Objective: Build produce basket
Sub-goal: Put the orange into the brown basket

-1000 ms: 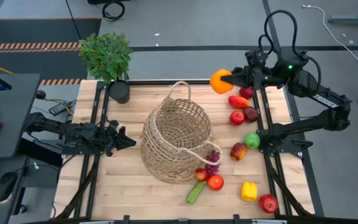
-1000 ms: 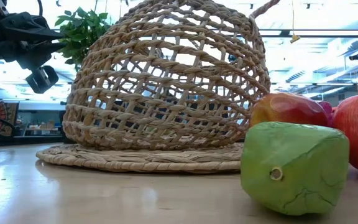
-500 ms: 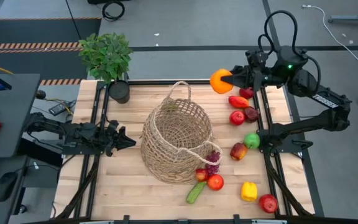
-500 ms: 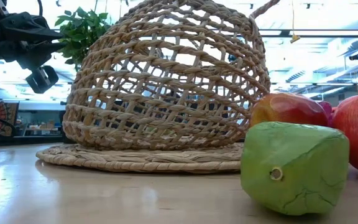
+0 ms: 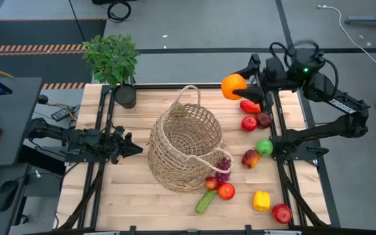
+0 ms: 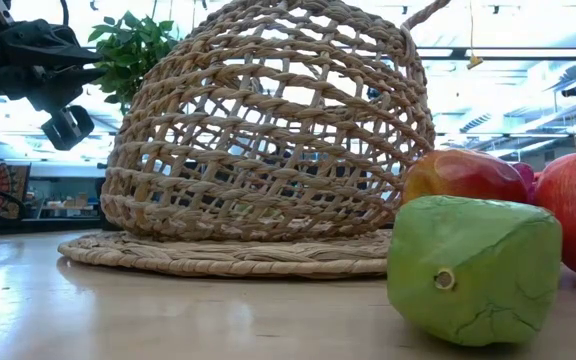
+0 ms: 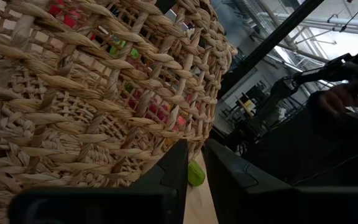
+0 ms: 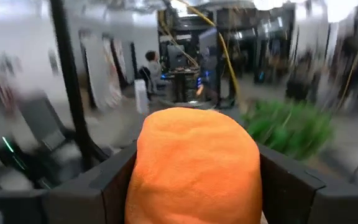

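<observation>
The tan wicker basket (image 5: pixel 187 147) stands mid-table on its wide woven base (image 6: pixel 228 255). Produce lies on the table to its right and near side: a red pepper (image 5: pixel 250 106), red apples (image 5: pixel 249 123), a green apple (image 5: pixel 264 147), grapes (image 5: pixel 223 166), a cucumber (image 5: pixel 205 201) and a yellow pepper (image 5: pixel 261 200). My right gripper (image 5: pixel 240 86) is shut on an orange (image 5: pixel 232 86), high over the table's far right. My left gripper (image 5: pixel 134 146) waits low beside the basket's left wall (image 7: pixel 104 93), its fingers almost together and holding nothing. My right gripper pinches the orange between its two fingers, one on each of two opposite sides (image 8: pixel 143 168). The fingers lie level and come from the table's right, pointing left. The orange is lifted clear, well above the table.
A leafy potted plant (image 5: pixel 113 57) in a black pot (image 5: pixel 126 96) stands at the far left corner. More fruit lies near the front right, a red apple (image 5: pixel 281 213) among them. The cucumber fills the low view's foreground. Bare wood lies left of the basket.
My right gripper has rolled about its own pointing line while staying in place, and the orange has turned with it. Its fingers now show on the orange's far and near sides in the high view. It is still shut on the orange.
</observation>
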Available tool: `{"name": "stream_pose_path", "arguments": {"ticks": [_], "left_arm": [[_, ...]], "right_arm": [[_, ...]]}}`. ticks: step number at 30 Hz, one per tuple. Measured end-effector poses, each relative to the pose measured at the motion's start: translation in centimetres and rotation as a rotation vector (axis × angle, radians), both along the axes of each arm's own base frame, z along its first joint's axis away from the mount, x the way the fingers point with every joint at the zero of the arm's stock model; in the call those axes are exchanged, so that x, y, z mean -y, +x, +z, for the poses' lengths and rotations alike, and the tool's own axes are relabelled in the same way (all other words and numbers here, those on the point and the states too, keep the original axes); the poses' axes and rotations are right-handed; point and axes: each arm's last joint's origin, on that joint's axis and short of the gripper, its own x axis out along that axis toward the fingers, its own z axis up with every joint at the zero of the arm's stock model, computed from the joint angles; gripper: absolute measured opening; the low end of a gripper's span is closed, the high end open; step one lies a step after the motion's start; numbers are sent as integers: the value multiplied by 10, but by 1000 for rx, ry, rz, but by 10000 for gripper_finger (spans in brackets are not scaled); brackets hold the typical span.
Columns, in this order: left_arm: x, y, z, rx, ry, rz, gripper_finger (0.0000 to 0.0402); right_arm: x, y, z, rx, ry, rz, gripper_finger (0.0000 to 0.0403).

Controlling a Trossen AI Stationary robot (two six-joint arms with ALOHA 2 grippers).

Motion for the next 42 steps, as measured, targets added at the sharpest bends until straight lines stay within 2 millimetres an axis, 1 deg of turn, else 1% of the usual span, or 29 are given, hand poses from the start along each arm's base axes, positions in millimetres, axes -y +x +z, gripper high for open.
{"name": "stream_pose_path", "arguments": {"ticks": [2, 9, 13, 17, 24, 29, 34, 38, 42], "left_arm": [[0, 0, 0, 0, 1, 0, 58], [0, 0, 0, 0, 1, 0, 62], [0, 0, 0, 0, 1, 0, 62], [0, 0, 0, 0, 1, 0, 57], [0, 0, 0, 0, 1, 0, 58], [0, 0, 0, 0, 0, 0, 61], [0, 0, 0, 0, 0, 0, 56], [0, 0, 0, 0, 0, 0, 58], [0, 0, 0, 0, 0, 0, 62]], "right_arm": [[0, 0, 0, 13, -150, -1, 272], [-7, 6, -8, -2, -572, 1, 272], [-10, 8, -12, -46, -777, -82, 272], [-13, 9, -12, -83, -934, -180, 273], [-21, 14, -14, -168, -1120, -293, 277], [-26, 16, -15, -195, -1200, -314, 277], [-29, 16, -15, -211, -1206, -333, 277], [-30, 19, -19, -232, -1129, -317, 278], [-27, 30, -30, -303, -939, -306, 278]]}}
